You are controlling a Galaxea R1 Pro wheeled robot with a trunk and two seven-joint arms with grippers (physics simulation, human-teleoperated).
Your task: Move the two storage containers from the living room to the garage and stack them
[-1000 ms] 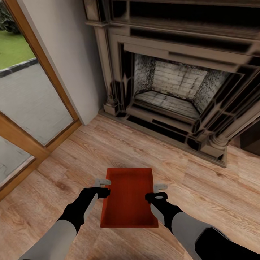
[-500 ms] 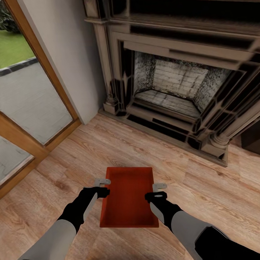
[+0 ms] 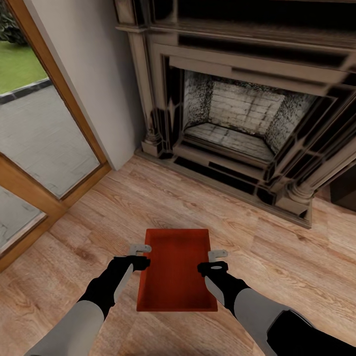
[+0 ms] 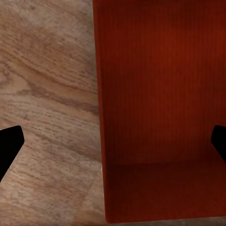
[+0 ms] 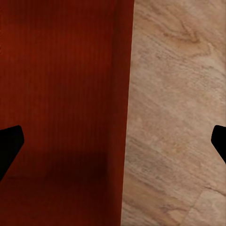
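Note:
One red-orange storage container lies flat on the light wood plank floor of the living room, just ahead of me. My left gripper stands open over the bin's left long wall. In the left wrist view the container has that wall between the spread black fingertips. My right gripper stands open over the right long wall. The right wrist view has the bin with this wall between the fingers. The second container is out of view.
The ornate dark fireplace rises beyond the bin. A glass door with an orange-brown wooden frame stands at the left, with pavement and grass outside. A dark cabinet corner shows at the right edge.
Hardly anything: the right gripper has edged slightly inward toward the bin's wall, and both arms and the bin otherwise hold their places.

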